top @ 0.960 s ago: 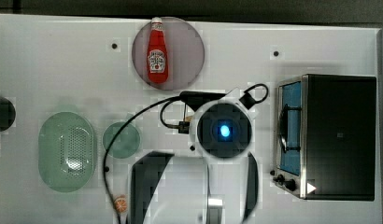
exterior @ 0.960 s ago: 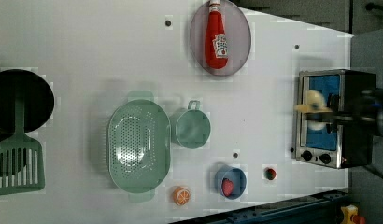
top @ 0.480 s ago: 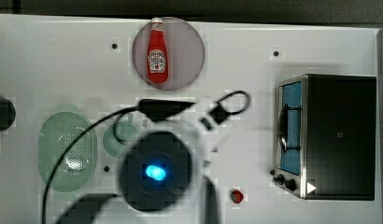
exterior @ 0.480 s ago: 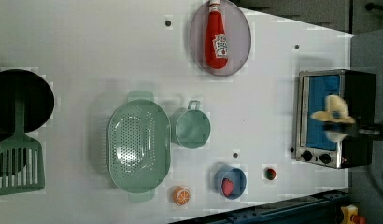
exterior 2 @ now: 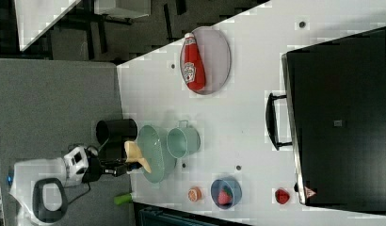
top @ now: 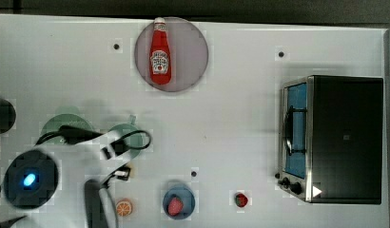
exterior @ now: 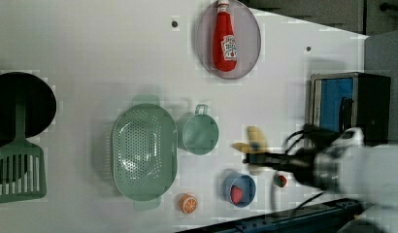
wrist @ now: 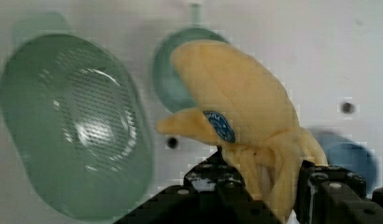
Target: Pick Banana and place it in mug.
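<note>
The gripper (wrist: 269,196) has its black jaws closed on the stem end of the banana (wrist: 236,102), a pale yellow peeled fruit with a blue sticker. In the left view the banana (exterior: 254,141) hangs above the white table (exterior: 114,48), at about three o'clock of the mint-green mug (exterior: 199,134), near it but apart. The perforated green basket (exterior: 143,151) sits just beside the mug at nine o'clock.
</note>
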Robot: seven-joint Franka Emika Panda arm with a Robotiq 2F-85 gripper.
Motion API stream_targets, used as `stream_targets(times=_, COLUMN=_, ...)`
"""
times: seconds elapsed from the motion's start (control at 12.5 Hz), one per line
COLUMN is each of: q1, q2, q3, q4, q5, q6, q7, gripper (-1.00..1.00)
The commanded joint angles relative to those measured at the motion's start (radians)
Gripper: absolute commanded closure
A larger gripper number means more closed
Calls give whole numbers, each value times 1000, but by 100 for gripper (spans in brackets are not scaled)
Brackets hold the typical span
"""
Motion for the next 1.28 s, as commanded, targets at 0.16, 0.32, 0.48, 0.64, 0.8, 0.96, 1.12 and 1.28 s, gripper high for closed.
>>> stream_targets(times=0.16, q1=-15, q2=73, q3=24, q4=-55, q5=12, q6=159, q7=258, gripper=46)
stream_targets(times=0.32, q1=-16, q2=189, q3=27, q4=-44, q5=11, q6=256, q7=259, gripper=46)
stream_targets(times=0.48, q1=-15, q2=260, q3=29, q4=-44, q5=4, q6=339, q7=260, gripper=46)
stream_targets(times=0.64, q1=-18, q2=287, q3=10, q4=-37, q5=-35, q6=378, q7=300, gripper=46)
stream_targets(times=0.8, q1=-18, q2=300, q3=1, q4=-52, q5=-86, q6=377, q7=362, gripper=22)
stream_targets(times=0.96, q1=-18, q2=314, q3=0, q4=-53, q5=-94, q6=402, q7=370, gripper=-23)
stream_targets(times=1.12, q1=-18, q2=324, q3=-6, q4=-51, q5=-94, q6=409, q7=370, gripper=-69)
stream_targets(times=1.28, q1=-19, q2=320, q3=-10, q4=-40, q5=-90, q6=419, q7=370, gripper=-100)
